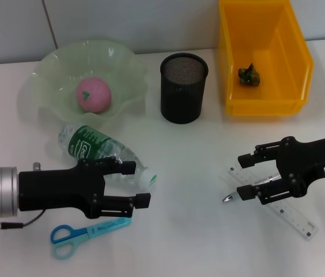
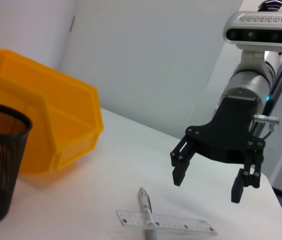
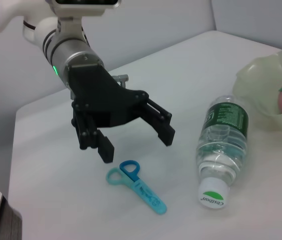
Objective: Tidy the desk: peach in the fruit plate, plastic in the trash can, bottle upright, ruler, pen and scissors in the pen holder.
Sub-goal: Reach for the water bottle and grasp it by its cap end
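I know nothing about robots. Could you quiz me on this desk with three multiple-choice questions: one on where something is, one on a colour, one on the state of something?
1. Where is the peach?
A. In the green fruit plate
B. In the yellow bin
C. In the black mesh cup

2. What colour are the scissors?
A. Red
B. Blue
C. Black

3. How is the bottle?
A. Standing upright
B. Lying on its side
C. Held up in a claw

Answers:
1. A: the pink peach sits inside the fruit plate, left of the mesh cup.
2. B: the scissors on the table are light blue, lying just beside the left claw.
3. B: the bottle lies flat on the table, cap pointing toward the right claw; both claws are open and hold nothing.
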